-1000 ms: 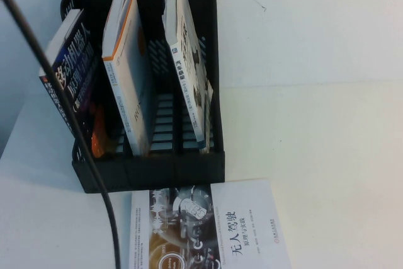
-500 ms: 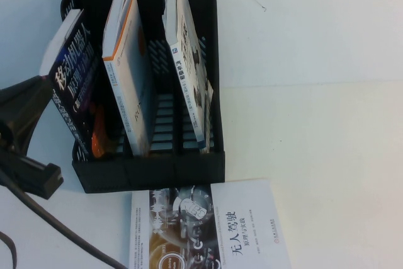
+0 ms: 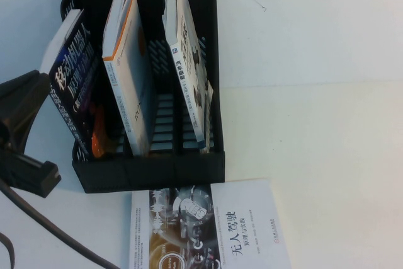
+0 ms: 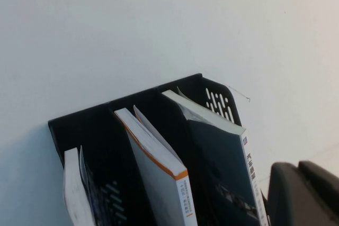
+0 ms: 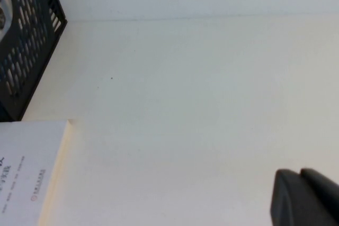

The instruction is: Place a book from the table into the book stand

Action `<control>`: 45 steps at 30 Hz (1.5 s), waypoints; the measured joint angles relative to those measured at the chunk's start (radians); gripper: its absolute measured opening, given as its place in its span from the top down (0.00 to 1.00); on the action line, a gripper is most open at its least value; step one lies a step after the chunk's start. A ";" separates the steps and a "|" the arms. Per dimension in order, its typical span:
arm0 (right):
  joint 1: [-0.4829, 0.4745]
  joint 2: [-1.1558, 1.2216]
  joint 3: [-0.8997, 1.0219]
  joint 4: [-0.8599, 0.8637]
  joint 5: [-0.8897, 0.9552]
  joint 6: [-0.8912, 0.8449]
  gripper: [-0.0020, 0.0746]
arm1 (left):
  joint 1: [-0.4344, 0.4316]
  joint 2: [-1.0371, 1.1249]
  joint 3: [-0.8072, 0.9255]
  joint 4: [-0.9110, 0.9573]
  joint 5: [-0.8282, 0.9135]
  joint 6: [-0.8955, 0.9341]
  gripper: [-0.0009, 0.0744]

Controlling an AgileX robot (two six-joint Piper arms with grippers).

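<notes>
A black book stand (image 3: 151,171) stands at the back left of the table and holds three upright books: a dark blue one (image 3: 72,92), a white one with an orange stripe (image 3: 129,74) and a white one (image 3: 189,67). A white book with a dark picture cover (image 3: 208,228) lies flat in front of the stand. My left gripper (image 3: 34,86) is shut and empty, beside the stand's left side, near the dark blue book. In the left wrist view (image 4: 304,194) it faces the stand (image 4: 79,125). My right gripper (image 5: 302,197) is shut and empty over bare table, out of the high view.
The left arm's cable (image 3: 50,231) runs across the table's front left. In the right wrist view the stand's corner (image 5: 26,51) and the flat book's edge (image 5: 26,173) show off to one side. White table lies right of the stand.
The left arm came down into the high view beside the stand's left side. The books and the stand have not moved.
</notes>
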 joint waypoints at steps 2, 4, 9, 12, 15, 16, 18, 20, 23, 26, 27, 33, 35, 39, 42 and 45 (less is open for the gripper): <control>0.000 0.000 0.000 0.000 0.000 0.000 0.96 | 0.000 0.000 0.000 0.000 0.000 0.000 0.99; 0.000 0.000 0.000 0.000 0.000 0.000 0.96 | 0.000 0.000 0.000 0.000 0.000 0.000 0.99; 0.000 0.000 0.000 0.000 0.000 0.000 0.96 | 0.000 0.000 0.000 0.000 0.000 0.000 0.99; 0.000 0.000 0.000 0.000 0.000 0.000 0.96 | 0.000 -0.004 0.000 0.000 0.000 0.000 0.99; 0.000 0.000 0.000 0.000 0.001 0.000 0.96 | 0.013 -0.036 0.002 0.000 0.025 0.000 0.99; 0.000 0.000 0.000 0.000 0.002 0.000 0.96 | 0.027 -0.057 0.007 0.000 0.031 0.000 0.99; 0.000 0.000 0.000 0.000 0.002 0.000 0.96 | 0.065 -0.111 0.019 0.000 0.039 0.000 0.99; 0.000 0.000 0.000 0.000 0.002 0.000 0.96 | 0.121 -0.179 0.037 -0.002 0.041 -0.004 0.99; 0.000 0.000 0.000 0.000 0.002 0.000 0.96 | 0.209 -0.285 0.081 -0.011 0.043 -0.033 0.99; 0.000 0.000 0.000 0.000 0.002 0.000 0.96 | 0.304 -0.397 0.136 -0.018 0.070 -0.047 0.99; 0.000 0.000 0.000 0.000 0.002 0.000 0.96 | 0.328 -0.435 0.156 -0.022 0.078 -0.054 0.99; 0.000 0.000 0.000 0.001 0.002 0.000 0.96 | 0.452 -0.598 0.338 -0.033 0.095 -0.159 0.99; 0.000 0.000 0.000 0.001 0.002 0.000 0.96 | 0.473 -0.624 0.409 -0.038 0.100 -0.200 0.99; 0.000 0.000 0.000 0.001 0.004 0.000 0.96 | 0.487 -0.640 0.516 -0.040 0.103 -0.251 0.99; 0.000 0.000 0.000 0.001 0.003 0.000 0.96 | 0.490 -0.640 0.600 -0.040 0.089 -0.283 0.99; 0.000 0.000 0.000 0.001 0.003 0.000 0.96 | 0.490 -0.640 0.619 -0.041 0.079 -0.330 0.99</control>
